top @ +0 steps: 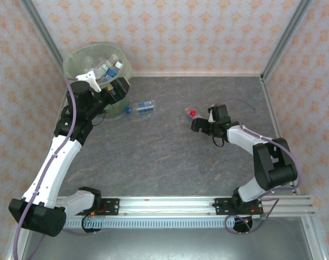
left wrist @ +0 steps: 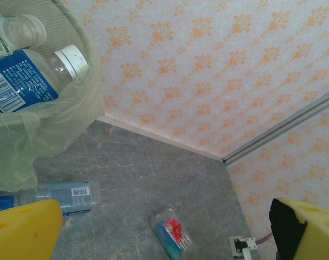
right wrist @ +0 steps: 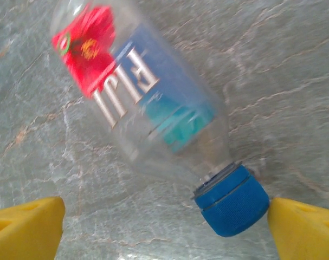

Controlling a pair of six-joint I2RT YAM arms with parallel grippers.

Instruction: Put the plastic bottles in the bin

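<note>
Right fingers [right wrist: 167, 230] released, spread either side of the cap [right wrist: 232, 200] of a Fiji bottle [right wrist: 148, 108] lying on the surface [top: 164, 157], 1 o'clock of centre. Left fingers [left wrist: 165, 214] released, empty, by the bin [top: 77, 57] in the 10 o'clock corner. Bin holds bottles [top: 109, 69]. Another bottle [top: 142, 106] lies just beside the bin, at its 4 o'clock.

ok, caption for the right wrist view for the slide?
Open right gripper straddles the blue cap of a clear plastic bottle with a red-flower label, lying on the grey table.
</note>
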